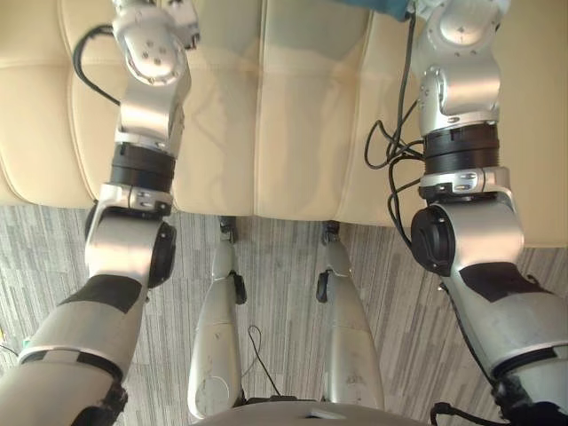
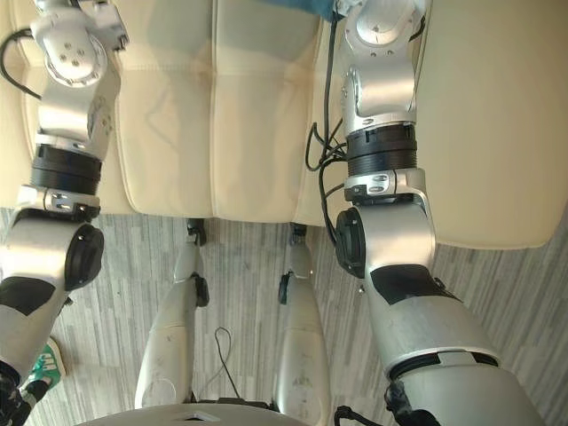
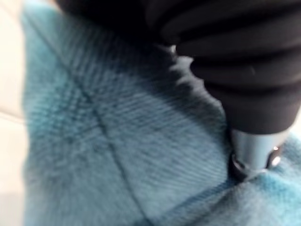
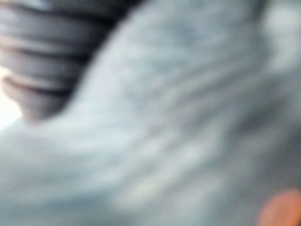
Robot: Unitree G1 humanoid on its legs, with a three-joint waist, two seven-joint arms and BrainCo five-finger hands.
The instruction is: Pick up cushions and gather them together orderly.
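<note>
Both arms stretch forward and up over the seat of a cream sofa (image 1: 293,115), the left arm on the robot's left and the right arm well apart from it on the other side, each running out past the far edge of the head views. Beneath the forearms a grey striped floor (image 1: 275,257) meets the sofa's front edge, and far behind the left arm a green and white shoe (image 2: 44,364) sits on that floor. A corner of teal cloth (image 1: 390,7) shows just beside the right arm at the sofa's back. The left hand (image 3: 251,146) lies against a teal cushion (image 3: 117,141) with a ribbed weave and a seam across it. The cushion is directly under and ahead of the hand, touching it, with cream sofa just past its edge. Whether this hand grips the cushion or merely presses on it cannot be told. The right hand (image 4: 42,70) is close against blurred grey-blue fabric (image 4: 164,132), with an orange patch (image 4: 280,212) near it that is too blurred to name. Its state cannot be told either, nor whether that fabric is a cushion.
</note>
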